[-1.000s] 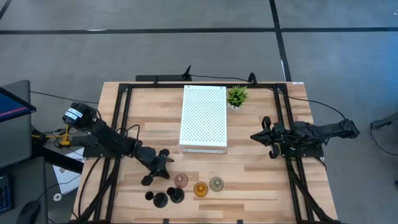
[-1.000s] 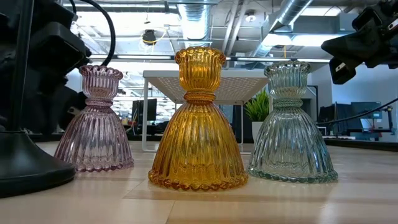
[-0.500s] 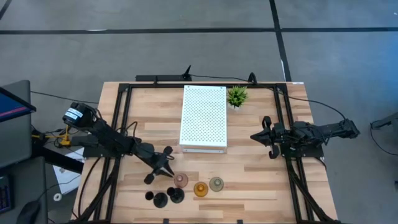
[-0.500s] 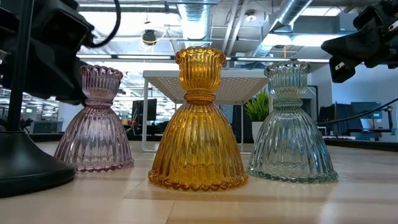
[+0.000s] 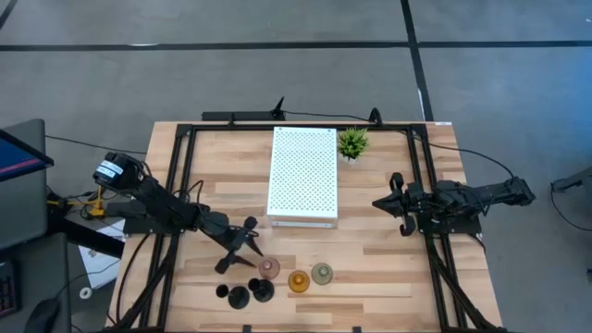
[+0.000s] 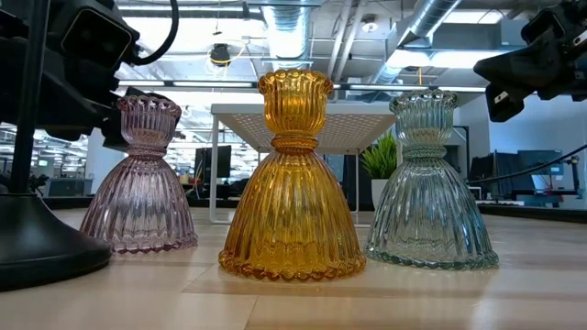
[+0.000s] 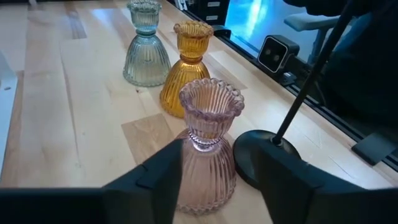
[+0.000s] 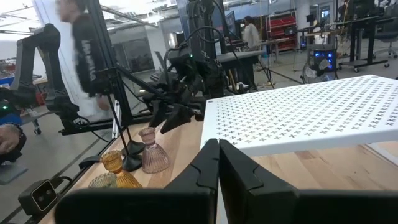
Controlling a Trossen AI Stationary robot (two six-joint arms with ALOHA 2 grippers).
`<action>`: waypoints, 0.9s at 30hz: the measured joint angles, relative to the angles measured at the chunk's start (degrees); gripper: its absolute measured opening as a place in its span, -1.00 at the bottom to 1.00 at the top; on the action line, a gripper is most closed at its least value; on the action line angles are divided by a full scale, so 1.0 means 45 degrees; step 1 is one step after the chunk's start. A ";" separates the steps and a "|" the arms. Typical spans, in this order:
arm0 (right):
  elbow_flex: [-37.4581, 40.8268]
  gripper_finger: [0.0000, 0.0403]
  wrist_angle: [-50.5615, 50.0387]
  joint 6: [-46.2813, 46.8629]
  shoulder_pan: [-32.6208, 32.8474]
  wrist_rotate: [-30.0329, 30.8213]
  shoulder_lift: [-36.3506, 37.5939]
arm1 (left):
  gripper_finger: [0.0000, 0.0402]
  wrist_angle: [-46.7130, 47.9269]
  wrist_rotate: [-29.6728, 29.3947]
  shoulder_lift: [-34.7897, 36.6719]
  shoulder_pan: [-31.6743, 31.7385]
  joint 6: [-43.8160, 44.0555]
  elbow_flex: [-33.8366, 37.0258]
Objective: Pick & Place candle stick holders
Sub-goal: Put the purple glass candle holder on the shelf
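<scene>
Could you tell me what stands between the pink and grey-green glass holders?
The amber holder stands between the pink holder and grey-green holder, clearest in the low view.

**Right wrist view: closed tool, rack and holders across the counter**

The right tool [image 8: 217, 163] has its fingers pressed together over the wooden counter [image 8: 323, 171]. Just beyond stands a white perforated rack [image 8: 311, 112]. Farther off, the left tool [image 8: 177, 106] hangs above the pink holder [image 8: 153, 151], with the amber holder [image 8: 115, 163] and a black holder [image 8: 127, 155] beside it. A blurred person [image 8: 84, 50] stands behind.
</scene>
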State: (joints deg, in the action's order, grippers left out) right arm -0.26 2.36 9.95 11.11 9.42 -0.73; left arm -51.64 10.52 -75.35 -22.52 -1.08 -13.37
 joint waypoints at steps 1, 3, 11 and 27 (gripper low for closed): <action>-0.0001 -1.00 0.0003 0.0002 0.0000 0.0002 -0.0005 | 0.02 0.0000 0.0000 0.0000 0.0000 0.0000 0.0000; -0.0002 -1.00 0.0003 0.0002 0.0000 0.0007 -0.0004 | 0.11 -0.0009 -0.0004 0.0000 0.0000 0.0001 0.0000; 0.0002 -1.00 0.0003 0.0002 0.0000 0.0012 -0.0005 | 0.29 -0.0138 -0.0812 -0.0009 -0.0004 -0.0446 -0.0015; 0.0000 -1.00 0.0003 0.0007 -0.0007 0.0015 -0.0003 | 0.20 -0.1303 -0.1102 -0.2195 -0.0607 -0.0471 -0.0959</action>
State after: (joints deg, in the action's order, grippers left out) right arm -0.26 2.37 9.98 11.08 9.49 -0.75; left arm -57.50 5.57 -85.23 -25.26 -3.20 -17.68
